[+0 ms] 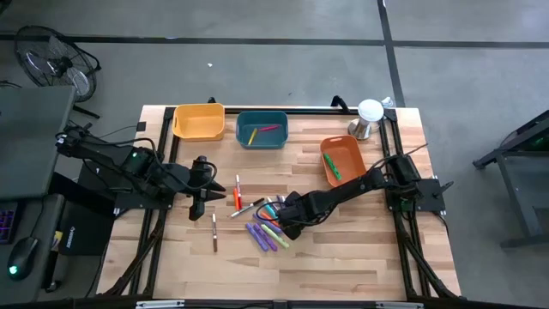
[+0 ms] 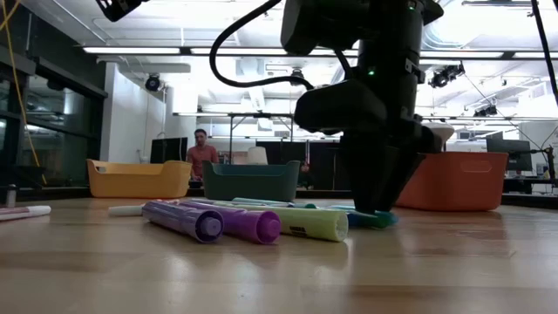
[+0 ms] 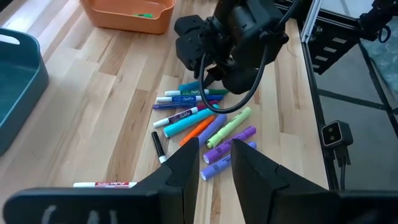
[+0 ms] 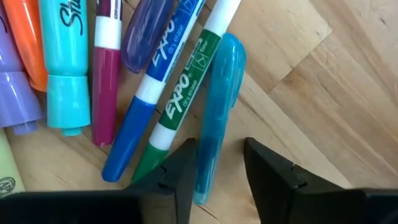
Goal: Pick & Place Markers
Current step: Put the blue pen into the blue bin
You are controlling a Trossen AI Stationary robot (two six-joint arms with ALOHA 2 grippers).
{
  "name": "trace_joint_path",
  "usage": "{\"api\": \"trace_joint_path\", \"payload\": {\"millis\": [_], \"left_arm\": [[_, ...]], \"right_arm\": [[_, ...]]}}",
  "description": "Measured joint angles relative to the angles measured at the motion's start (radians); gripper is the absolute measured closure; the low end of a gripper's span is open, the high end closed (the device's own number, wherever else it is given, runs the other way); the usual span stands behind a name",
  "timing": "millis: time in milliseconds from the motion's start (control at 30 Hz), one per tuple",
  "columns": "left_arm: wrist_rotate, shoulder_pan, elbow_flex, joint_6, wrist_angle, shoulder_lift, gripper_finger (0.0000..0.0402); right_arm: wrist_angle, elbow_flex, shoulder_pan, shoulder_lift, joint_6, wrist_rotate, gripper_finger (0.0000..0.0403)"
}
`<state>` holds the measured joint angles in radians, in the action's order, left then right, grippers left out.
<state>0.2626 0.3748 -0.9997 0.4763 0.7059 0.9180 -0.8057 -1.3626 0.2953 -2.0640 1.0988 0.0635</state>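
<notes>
Left gripper (image 1: 198,209) hovers with fingers parted over bare wooden table (image 1: 343,257), beside a brown marker (image 1: 214,232). Right gripper (image 4: 214,171), fingers apart, straddles the translucent teal plastic marker (image 4: 217,106) at the edge of the loose marker cluster (image 1: 268,225) mid-table.

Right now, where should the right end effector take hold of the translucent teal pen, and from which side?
Grip the teal pen across its slim barrel, near the middle, coming straight down from above. It lies flat on the table, with bare wood on one side and the green marker tight against the other, so that finger needs care. The right end effector is open, already straddling it.
</notes>
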Motion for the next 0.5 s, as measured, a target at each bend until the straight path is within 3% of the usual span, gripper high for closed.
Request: {"api": "trace_joint_path", "payload": {"millis": [400, 500], "left_arm": [[0.000, 0.000, 0.000, 0.001, 0.000, 0.000, 0.0312], [0.000, 0.000, 0.000, 0.001, 0.000, 0.000, 0.0312]], "right_arm": [[-0.018, 0.001, 0.005, 0.000, 0.000, -0.030, 0.0378], [-0.023, 0.001, 0.007, 0.000, 0.000, -0.044, 0.0384]]}}
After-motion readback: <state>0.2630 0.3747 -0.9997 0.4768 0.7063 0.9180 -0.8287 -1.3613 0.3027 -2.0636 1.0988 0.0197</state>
